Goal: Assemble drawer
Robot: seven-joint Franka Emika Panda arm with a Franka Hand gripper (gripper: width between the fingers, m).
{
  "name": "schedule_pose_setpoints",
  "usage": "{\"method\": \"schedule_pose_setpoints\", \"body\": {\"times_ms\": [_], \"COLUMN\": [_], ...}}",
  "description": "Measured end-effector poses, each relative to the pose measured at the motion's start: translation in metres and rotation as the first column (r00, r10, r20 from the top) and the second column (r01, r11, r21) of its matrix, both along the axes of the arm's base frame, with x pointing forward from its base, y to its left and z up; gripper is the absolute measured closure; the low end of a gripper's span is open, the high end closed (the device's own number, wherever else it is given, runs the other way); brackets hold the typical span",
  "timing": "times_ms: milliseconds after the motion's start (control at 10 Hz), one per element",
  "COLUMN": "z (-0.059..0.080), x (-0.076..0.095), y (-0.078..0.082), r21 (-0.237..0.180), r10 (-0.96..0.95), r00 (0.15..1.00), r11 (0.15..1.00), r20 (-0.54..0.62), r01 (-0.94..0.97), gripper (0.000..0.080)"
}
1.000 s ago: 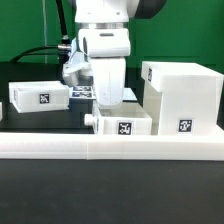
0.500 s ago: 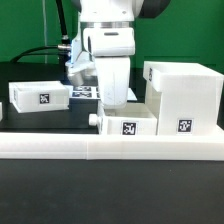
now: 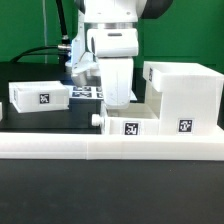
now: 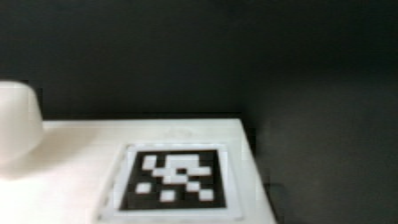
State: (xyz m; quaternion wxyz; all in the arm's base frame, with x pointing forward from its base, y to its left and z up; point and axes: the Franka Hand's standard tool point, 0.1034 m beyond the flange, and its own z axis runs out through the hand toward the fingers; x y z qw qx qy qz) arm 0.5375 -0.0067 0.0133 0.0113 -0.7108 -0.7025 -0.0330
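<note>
Gripper (image 3: pixel 118 99) tips perhaps inside tray (image 3: pixel 147 126), unseen.

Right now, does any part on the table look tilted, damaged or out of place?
Nothing stands out. The casing stands upright. The near tray, close beside it, and the far tray, at the exterior view's left, both sit level. No crack or spill shows.
</note>
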Motion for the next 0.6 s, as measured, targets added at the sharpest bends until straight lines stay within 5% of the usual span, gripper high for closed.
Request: {"method": "schedule_pose_setpoints", "body": {"times_ms": [600], "z": [-0.0002], "x": [-0.0018], "y": [0.0018], "r21": [-0.002], "r10": [0.004], "r00": [1.000], "r11": [1.000], "r20": [-0.028], "r01": [-0.004], "gripper": [0.0757]}}
